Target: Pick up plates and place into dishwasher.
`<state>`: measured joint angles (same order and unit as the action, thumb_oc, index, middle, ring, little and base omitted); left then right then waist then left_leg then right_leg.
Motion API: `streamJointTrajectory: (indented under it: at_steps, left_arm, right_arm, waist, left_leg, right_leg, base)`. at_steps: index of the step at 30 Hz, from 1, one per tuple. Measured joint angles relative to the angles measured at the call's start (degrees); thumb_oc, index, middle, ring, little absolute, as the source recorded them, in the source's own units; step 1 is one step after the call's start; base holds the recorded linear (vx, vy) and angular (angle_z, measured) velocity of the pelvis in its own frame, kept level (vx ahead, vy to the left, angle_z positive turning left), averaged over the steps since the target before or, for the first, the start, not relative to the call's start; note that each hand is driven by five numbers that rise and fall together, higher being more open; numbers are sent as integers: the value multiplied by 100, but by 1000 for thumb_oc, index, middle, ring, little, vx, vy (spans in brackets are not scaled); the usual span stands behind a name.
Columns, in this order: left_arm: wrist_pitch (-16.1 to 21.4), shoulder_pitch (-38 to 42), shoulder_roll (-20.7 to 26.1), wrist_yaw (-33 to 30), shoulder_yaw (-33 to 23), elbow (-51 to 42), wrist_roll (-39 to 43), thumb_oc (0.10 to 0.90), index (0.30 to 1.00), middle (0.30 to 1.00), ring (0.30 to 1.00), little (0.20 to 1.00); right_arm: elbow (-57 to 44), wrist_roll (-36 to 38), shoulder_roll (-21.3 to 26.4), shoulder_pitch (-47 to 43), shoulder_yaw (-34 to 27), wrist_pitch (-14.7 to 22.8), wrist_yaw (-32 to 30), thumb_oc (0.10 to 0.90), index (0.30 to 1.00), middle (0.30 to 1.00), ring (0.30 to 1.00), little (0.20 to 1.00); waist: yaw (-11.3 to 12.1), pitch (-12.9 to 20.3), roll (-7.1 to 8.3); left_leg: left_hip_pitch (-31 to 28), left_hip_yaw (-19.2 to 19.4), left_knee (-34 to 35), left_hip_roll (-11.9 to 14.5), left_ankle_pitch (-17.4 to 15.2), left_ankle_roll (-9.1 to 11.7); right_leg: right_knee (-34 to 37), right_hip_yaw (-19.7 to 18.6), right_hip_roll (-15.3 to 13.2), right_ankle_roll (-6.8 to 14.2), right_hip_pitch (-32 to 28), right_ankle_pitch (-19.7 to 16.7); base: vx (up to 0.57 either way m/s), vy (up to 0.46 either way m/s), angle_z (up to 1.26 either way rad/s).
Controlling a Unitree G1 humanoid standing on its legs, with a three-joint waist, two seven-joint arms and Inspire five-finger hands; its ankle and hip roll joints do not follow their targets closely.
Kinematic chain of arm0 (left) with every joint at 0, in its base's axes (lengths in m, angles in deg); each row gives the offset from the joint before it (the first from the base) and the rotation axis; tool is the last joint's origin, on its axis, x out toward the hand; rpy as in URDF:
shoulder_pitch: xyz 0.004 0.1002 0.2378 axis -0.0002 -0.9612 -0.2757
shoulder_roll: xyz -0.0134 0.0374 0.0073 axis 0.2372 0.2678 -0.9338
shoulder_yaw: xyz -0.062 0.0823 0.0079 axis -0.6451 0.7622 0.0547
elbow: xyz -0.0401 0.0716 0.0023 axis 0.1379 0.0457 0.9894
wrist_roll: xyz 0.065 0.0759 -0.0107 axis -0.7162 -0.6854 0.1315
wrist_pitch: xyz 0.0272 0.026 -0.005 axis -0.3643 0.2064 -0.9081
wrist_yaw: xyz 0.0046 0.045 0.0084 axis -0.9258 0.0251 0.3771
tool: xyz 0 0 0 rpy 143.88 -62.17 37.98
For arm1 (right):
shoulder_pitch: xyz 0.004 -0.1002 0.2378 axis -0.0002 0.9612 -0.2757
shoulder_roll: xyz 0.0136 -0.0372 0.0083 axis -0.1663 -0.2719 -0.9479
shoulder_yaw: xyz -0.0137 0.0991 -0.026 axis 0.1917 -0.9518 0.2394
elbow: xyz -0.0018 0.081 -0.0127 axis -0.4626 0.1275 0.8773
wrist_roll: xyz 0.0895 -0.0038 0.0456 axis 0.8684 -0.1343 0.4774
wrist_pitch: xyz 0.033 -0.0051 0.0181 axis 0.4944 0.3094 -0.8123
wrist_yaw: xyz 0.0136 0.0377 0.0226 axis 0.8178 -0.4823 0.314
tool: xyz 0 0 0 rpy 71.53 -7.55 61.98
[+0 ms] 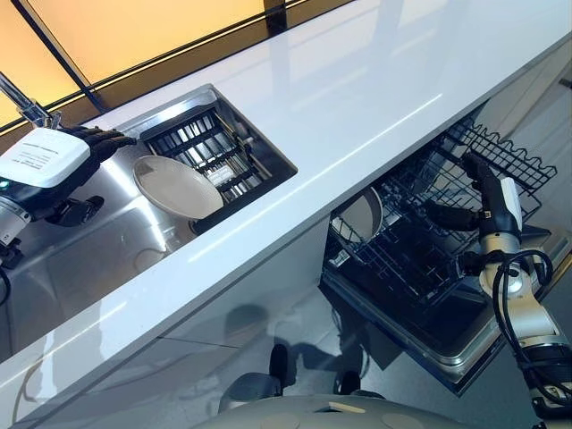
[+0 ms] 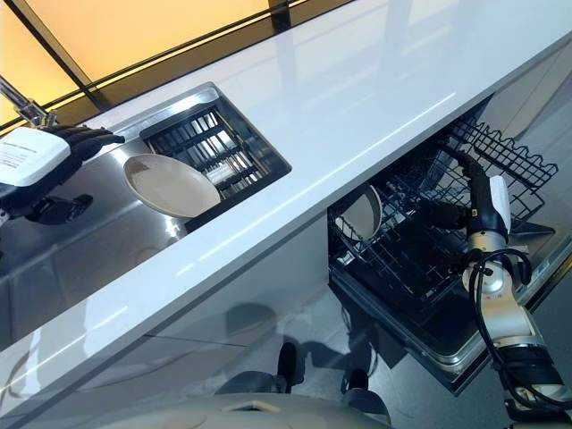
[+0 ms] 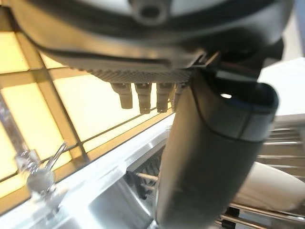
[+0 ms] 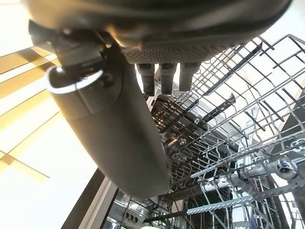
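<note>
Plate [image 1: 177, 186] leans in the sink [image 1: 107, 241], its far edge against the drying rack [image 1: 217, 152]. Left hand [image 1: 89, 143] hovers above the sink, just beside that plate, fingers straight and empty. Right hand [image 1: 478, 192] hangs over the dishwasher rack [image 1: 420, 250], fingers loose, holding nothing. Second plate [image 1: 362, 214] stands in that rack.
</note>
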<state>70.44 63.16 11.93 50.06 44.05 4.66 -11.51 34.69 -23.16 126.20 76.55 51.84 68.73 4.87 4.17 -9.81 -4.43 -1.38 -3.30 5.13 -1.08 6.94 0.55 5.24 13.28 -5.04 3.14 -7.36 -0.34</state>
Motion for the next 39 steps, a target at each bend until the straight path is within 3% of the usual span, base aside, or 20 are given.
streamJointTrajectory:
  at_steps: [10, 23, 33, 39]
  left_arm:
    - [388, 9, 101, -536, 88, 93, -128, 800, 900, 900, 900, 900]
    - [383, 260, 98, -478, 863, 442, -240, 800, 900, 900, 900, 900]
    - [383, 269, 41, -423, 928, 525, -240, 800, 900, 900, 900, 900]
    - [339, 536, -163, -350, 1299, 656, -241, 800, 900, 900, 900, 900]
  right_arm:
    - [0, 99, 87, 1, 0, 58, 1, 800, 900, 900, 900, 900]
    - [0, 117, 187, 10, 0, 166, 0, 800, 900, 900, 900, 900]
    - [0, 206, 206, 141, 0, 216, 11, 800, 900, 900, 900, 900]
    - [0, 206, 256, 189, 0, 217, 28, 800, 900, 900, 900, 900]
  waist:
    - [-136, 8, -13]
    - [-223, 16, -25]
    - [-238, 17, -25]
    - [-303, 18, -22]
  left_leg:
    - [1, 56, -1, 0, -1, 2]
    - [-6, 78, -1, 8, -1, 2]
    - [-7, 187, -1, 13, -1, 1]
    - [-19, 208, -1, 14, -2, 2]
  right_leg:
    - [0, -9, 3, 0, 4, 0]
    - [-1, -32, 37, -1, 11, -1]
    - [0, -47, 37, 0, 14, -1]
    - [-1, -79, 38, 0, 18, -2]
  base:
    - [0, 0, 0]
    - [0, 0, 0]
    - [0, 0, 0]
    - [0, 9, -2]
